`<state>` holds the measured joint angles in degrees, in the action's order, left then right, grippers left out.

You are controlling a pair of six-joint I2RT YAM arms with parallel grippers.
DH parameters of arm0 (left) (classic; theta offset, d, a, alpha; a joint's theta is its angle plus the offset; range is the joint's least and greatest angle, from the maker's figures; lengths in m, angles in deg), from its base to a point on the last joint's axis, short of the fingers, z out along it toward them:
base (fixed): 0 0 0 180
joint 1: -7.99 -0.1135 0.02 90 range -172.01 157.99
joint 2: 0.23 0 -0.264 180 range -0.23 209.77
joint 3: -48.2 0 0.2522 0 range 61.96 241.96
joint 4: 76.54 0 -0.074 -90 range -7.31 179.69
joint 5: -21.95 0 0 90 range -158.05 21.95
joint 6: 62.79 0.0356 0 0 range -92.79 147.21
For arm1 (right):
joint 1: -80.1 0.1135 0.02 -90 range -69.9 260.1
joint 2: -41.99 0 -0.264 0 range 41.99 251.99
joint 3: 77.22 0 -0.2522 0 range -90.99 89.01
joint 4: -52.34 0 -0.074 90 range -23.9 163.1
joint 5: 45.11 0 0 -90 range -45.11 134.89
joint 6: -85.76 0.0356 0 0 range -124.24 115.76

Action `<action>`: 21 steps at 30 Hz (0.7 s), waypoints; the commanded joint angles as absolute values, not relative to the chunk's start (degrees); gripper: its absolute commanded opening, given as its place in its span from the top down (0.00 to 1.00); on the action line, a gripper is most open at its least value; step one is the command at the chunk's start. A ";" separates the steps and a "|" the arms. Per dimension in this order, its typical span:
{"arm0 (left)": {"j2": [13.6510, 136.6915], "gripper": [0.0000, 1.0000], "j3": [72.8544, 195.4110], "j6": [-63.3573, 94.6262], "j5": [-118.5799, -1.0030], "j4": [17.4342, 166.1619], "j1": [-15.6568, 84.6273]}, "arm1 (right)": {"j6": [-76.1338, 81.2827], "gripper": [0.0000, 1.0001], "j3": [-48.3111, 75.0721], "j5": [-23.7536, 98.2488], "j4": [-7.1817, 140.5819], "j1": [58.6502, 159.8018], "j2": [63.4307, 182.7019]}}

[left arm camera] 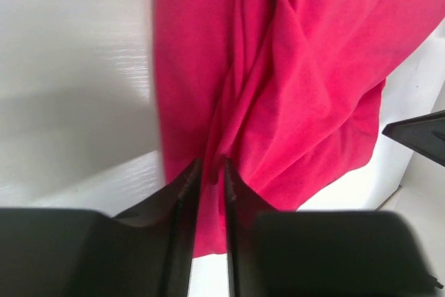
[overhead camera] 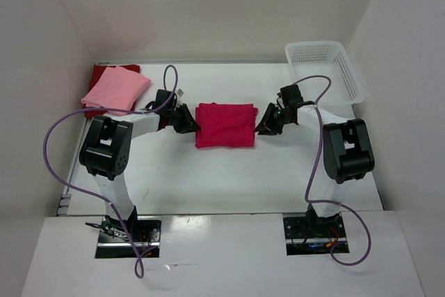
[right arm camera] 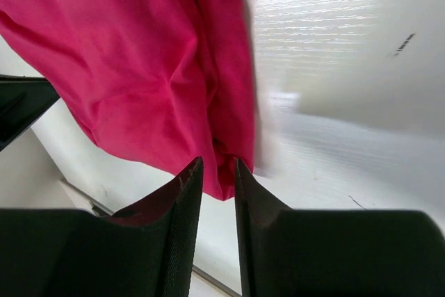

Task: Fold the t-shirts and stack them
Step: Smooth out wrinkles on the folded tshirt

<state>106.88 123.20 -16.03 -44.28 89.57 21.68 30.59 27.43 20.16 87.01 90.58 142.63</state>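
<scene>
Crimson t-shirt (overhead camera: 224, 125) between tools, edge at closing fingers of left tool (left arm camera: 212, 166); grip of right tool (right arm camera: 218, 165) unclear.

I am counting three t-shirts: one crimson-magenta t-shirt (overhead camera: 224, 124), one light pink t-shirt (overhead camera: 116, 90) and one dark red t-shirt (overhead camera: 115, 69). I am working with two arms, my left arm (overhead camera: 106, 147) and my right arm (overhead camera: 348, 151). Each is carrying one gripper, so two in all: my left gripper (overhead camera: 186, 119) and my right gripper (overhead camera: 268, 122). Each wrist view is showing two black fingers (left arm camera: 182, 199), four altogether. I am seeing one white lattice basket (overhead camera: 348, 78), one table (overhead camera: 229, 179), and two purple cables: a left cable (overhead camera: 50, 140) and a right cable (overhead camera: 316, 151).
</scene>
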 commanded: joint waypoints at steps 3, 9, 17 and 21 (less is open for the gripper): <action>106.82 0.83 123.31 -14.09 -42.74 92.33 21.52 | 29.42 0.68 27.05 16.06 84.48 90.56 143.85; 106.82 0.90 122.78 -15.32 -42.74 93.47 21.52 | 28.89 0.63 27.05 12.02 83.24 90.56 145.60; 106.82 0.98 122.26 -15.94 -42.21 94.53 20.91 | 28.89 0.99 26.00 14.38 82.72 90.56 146.93; 105.50 1.00 118.67 -15.94 -42.74 95.06 18.28 | 28.89 1.00 26.52 16.06 83.42 90.03 146.40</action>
